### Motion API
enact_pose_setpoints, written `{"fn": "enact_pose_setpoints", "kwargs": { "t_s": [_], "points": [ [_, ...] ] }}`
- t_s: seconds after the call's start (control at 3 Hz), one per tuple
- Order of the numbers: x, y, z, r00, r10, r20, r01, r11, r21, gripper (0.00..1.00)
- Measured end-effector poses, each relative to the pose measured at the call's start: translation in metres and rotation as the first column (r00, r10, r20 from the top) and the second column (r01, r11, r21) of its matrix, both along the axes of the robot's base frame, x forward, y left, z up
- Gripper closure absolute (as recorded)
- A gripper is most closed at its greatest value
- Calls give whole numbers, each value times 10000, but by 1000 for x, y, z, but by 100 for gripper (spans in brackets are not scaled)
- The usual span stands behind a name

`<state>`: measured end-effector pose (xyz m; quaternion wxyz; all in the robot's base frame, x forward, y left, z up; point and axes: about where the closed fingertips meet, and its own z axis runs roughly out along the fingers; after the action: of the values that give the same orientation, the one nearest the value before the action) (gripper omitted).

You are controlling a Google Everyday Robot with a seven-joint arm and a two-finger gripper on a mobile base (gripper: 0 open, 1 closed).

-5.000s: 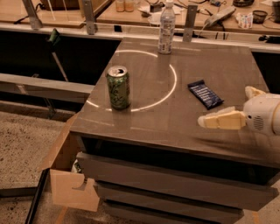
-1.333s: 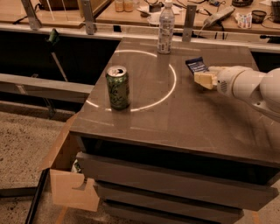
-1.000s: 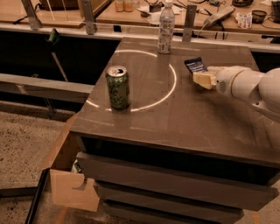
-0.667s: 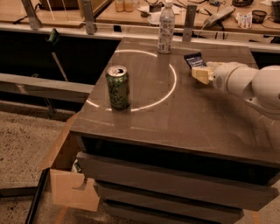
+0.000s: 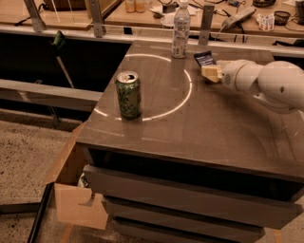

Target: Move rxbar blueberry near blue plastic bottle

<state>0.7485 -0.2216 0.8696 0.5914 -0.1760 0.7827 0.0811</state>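
Note:
The rxbar blueberry (image 5: 204, 58) is a dark navy wrapper near the back of the table, partly covered by my gripper. The blue plastic bottle (image 5: 181, 29) stands upright with a white cap at the table's back edge, a short way left of the bar. My gripper (image 5: 210, 72) comes in from the right on a white arm, its tan fingers at the bar's near end, closed on it.
A green soda can (image 5: 128, 94) stands at the front left, on a white circle drawn on the brown table (image 5: 204, 128). A cluttered workbench (image 5: 142, 12) lies behind. Drawers and a cardboard box (image 5: 78, 199) sit below the table front.
My gripper has carried the bar from the table's right middle toward the back and left, closer to the bottle. The can and bottle have not moved.

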Motion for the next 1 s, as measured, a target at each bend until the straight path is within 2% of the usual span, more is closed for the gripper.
{"fn": "enact_pose_setpoints", "kwargs": {
  "t_s": [0.67,1.0],
  "points": [
    [36,14,-6,9994,350,-40,-350,9993,-93,100],
    [51,20,-8,9994,354,-58,-354,9994,-50,85]
  ]
}}
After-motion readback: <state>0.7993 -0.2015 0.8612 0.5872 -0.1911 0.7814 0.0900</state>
